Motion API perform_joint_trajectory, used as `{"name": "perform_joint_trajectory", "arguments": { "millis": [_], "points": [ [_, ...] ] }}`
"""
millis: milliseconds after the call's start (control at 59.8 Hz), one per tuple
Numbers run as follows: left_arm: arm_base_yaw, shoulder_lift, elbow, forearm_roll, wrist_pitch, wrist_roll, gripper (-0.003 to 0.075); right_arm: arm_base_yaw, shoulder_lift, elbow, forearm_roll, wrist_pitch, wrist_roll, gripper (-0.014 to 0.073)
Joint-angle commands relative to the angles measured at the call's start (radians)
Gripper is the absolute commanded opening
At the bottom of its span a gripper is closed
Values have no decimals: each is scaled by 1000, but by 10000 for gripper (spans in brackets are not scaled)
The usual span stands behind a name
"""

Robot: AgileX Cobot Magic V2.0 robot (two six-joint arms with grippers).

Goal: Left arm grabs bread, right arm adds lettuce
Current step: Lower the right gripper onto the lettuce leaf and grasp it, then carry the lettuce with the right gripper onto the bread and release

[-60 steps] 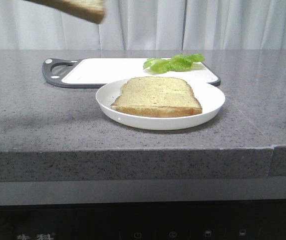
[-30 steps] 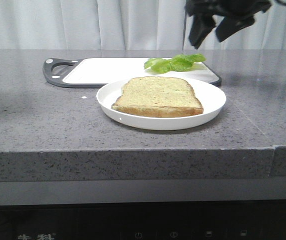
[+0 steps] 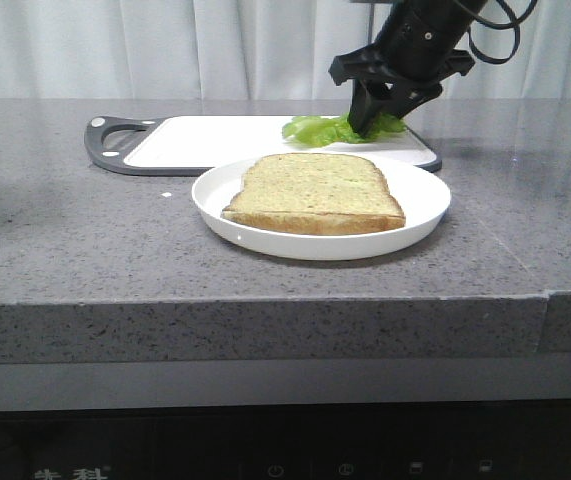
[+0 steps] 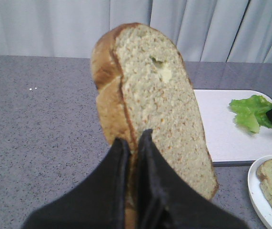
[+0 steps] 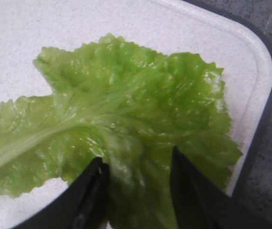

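Straddling the lettuce (image 5: 121,114), right hand (image 5: 138,179) sits fingers apart, tips on the leaf, not yet pinched; probably set to close and lift. Leaf lies flat at the far right end of the white cutting board (image 3: 215,140). Left hand (image 4: 132,152) is clamped on the dented bread (image 4: 159,109), holding it edge-up over the bench (image 4: 40,119), likely parked clear so greens go on first. Second slice (image 3: 315,192) waits bare on the white plate (image 3: 420,205), near the board.
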Motion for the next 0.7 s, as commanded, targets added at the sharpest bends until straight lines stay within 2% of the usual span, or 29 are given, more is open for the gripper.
{"name": "perform_joint_trajectory", "arguments": {
  "millis": [0, 134, 251, 519, 686],
  "points": [
    [2, -6, -32, -3, -81, -10, -21, 1, -69, -40, 2, -36, -12, 198],
    [2, -6, -32, -3, -81, -10, -21, 1, -69, -40, 2, -13, -12, 118],
    [2, -6, -32, -3, -81, -10, -21, 1, -77, -40, 4, -1, -12, 92],
    [2, -6, -32, -9, -81, -10, -21, 1, -176, -25, 40, 47, -12, 87],
    [2, -6, -32, -10, -81, -10, -21, 22, -317, 124, 45, -11, -12, 87]
  ]
}}
